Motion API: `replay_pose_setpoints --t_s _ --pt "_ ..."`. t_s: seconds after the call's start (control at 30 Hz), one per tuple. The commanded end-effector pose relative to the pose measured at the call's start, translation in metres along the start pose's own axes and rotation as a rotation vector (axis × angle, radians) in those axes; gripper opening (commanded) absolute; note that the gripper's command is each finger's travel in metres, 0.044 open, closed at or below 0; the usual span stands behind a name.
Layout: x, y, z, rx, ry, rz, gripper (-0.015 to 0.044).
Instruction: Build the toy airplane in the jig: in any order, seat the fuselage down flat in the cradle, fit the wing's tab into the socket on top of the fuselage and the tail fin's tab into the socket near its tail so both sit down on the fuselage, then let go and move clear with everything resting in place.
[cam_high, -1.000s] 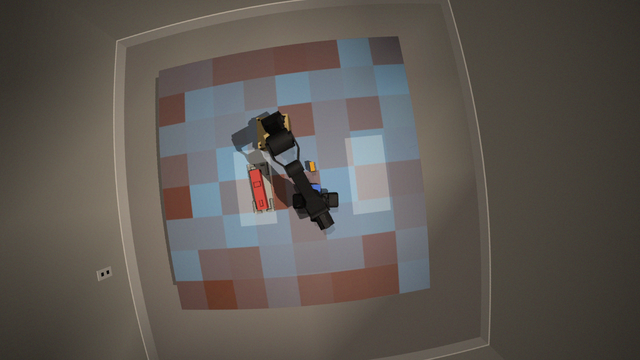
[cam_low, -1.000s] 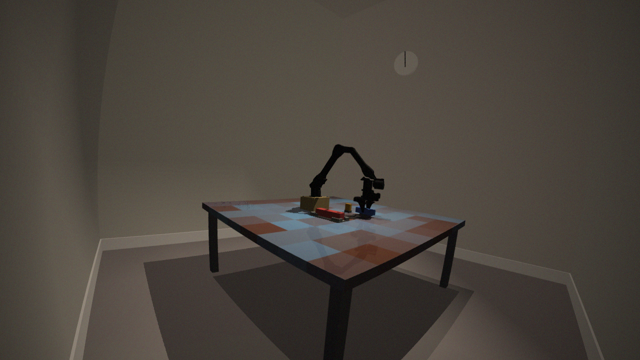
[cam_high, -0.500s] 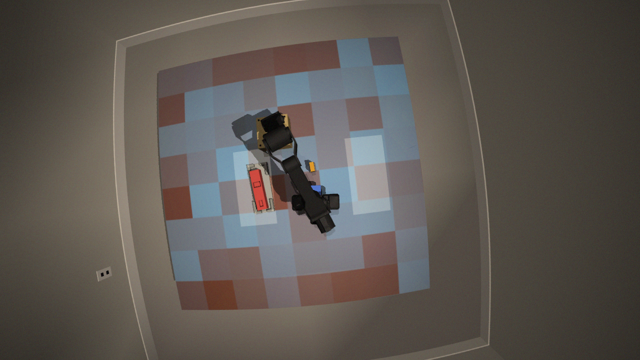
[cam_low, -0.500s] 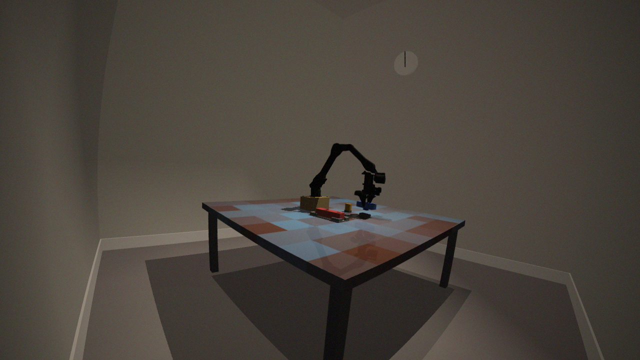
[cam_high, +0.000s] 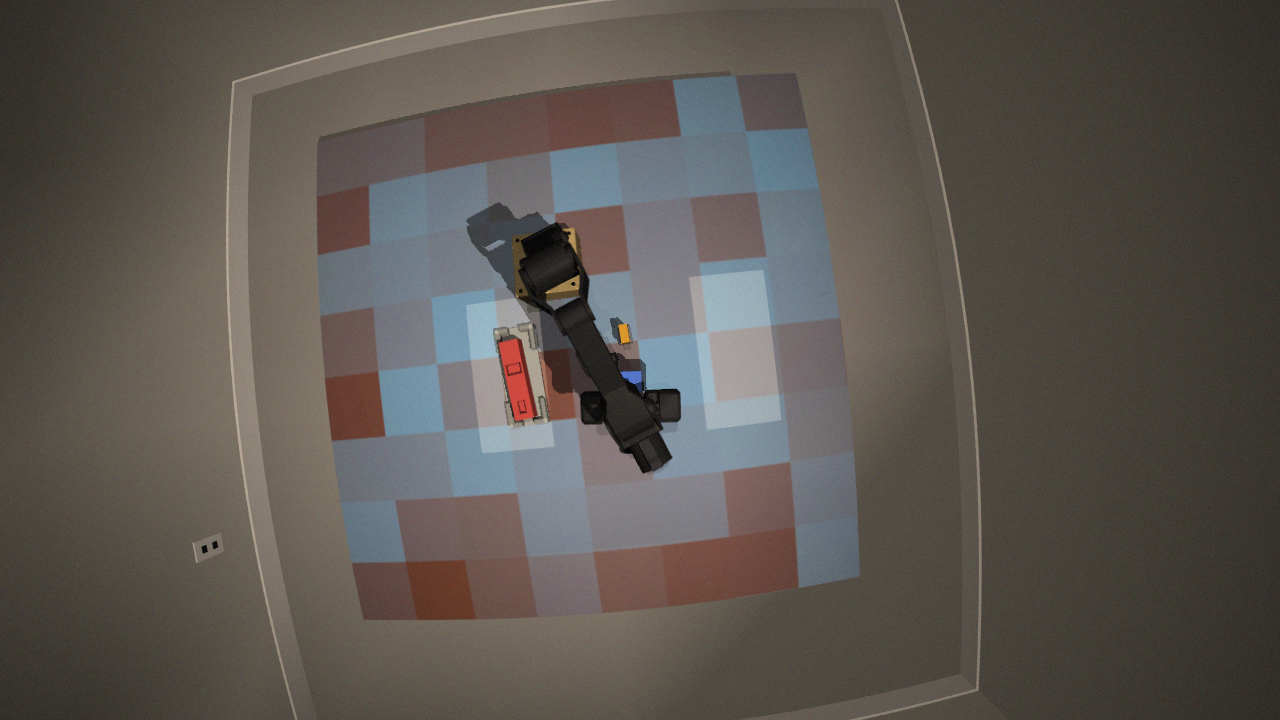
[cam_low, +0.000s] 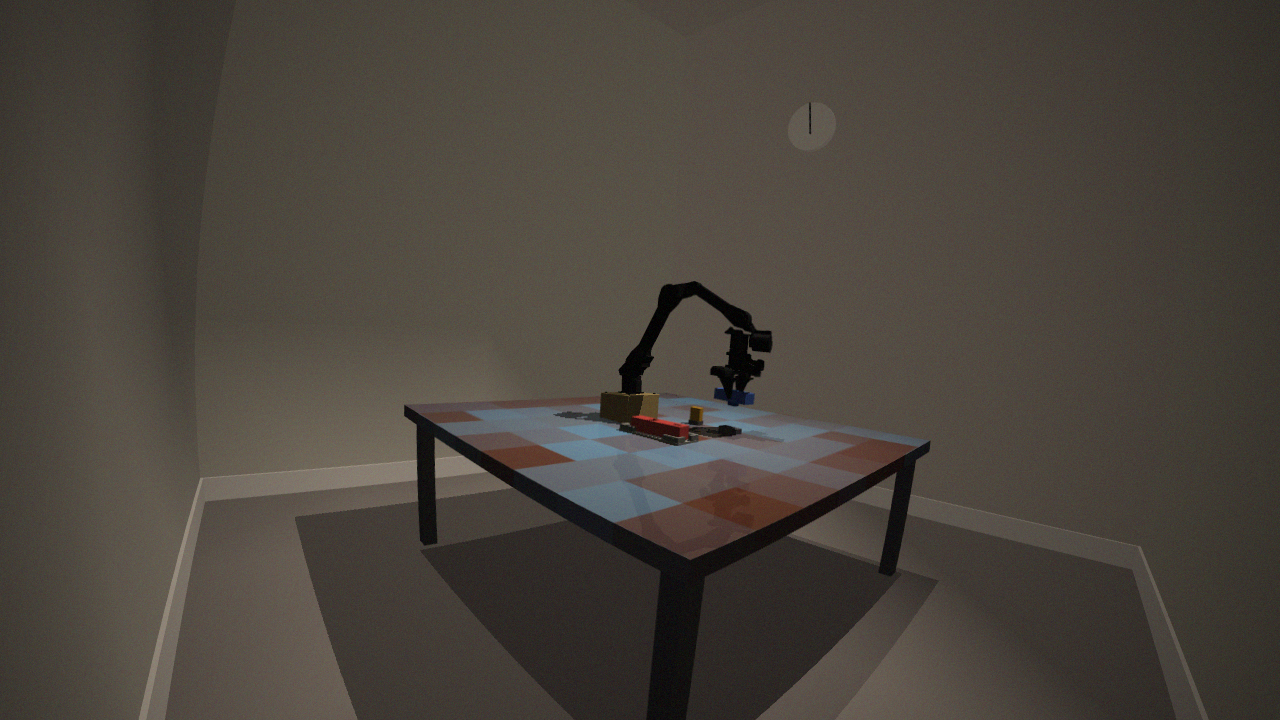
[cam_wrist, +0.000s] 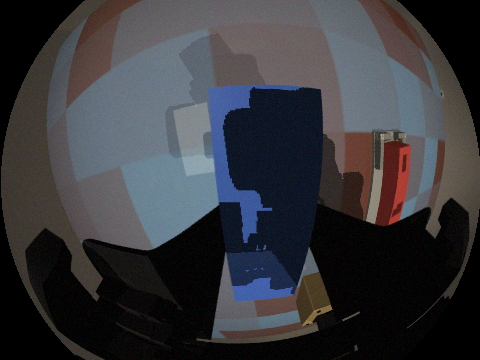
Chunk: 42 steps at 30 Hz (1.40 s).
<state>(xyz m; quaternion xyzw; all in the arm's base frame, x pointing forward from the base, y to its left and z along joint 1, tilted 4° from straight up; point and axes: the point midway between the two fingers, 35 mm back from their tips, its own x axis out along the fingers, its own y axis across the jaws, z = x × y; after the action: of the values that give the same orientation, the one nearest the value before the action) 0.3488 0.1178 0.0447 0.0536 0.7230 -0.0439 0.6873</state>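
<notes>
My gripper (cam_high: 630, 407) (cam_low: 733, 400) (cam_wrist: 263, 208) is shut on the blue wing (cam_high: 632, 377) (cam_low: 746, 398) (cam_wrist: 270, 150) and holds it above the table. The wing's tab is hidden from view. The red fuselage (cam_high: 519, 385) (cam_low: 659, 428) (cam_wrist: 395, 180) lies lengthwise in the pale grey jig (cam_high: 538, 377) (cam_wrist: 376, 192), to the left of my gripper in the top view. It looks flat, with both sockets facing up and no part in them. The orange-yellow tail fin (cam_high: 623, 334) (cam_low: 696, 414) stands on the table between my base and the gripper.
My tan base block (cam_high: 573, 284) (cam_low: 629, 406) (cam_wrist: 314, 297) stands behind the jig and tail fin. The checkered table (cam_high: 626, 510) (cam_low: 626, 497) has two pale rectangular patches, one around the jig and one to the right of the gripper in the top view.
</notes>
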Motion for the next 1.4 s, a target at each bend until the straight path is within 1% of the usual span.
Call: replay_pose_setpoints --t_s 0.0,0.33,1.37 --pt "-0.015 0.000 0.001 -0.004 -0.013 0.007 0.0000" --pt "-0.042 -0.002 -0.003 -0.007 -0.013 0.007 0.0000" --pt "-0.030 -0.099 0.002 0.430 -0.019 0.001 0.0000"
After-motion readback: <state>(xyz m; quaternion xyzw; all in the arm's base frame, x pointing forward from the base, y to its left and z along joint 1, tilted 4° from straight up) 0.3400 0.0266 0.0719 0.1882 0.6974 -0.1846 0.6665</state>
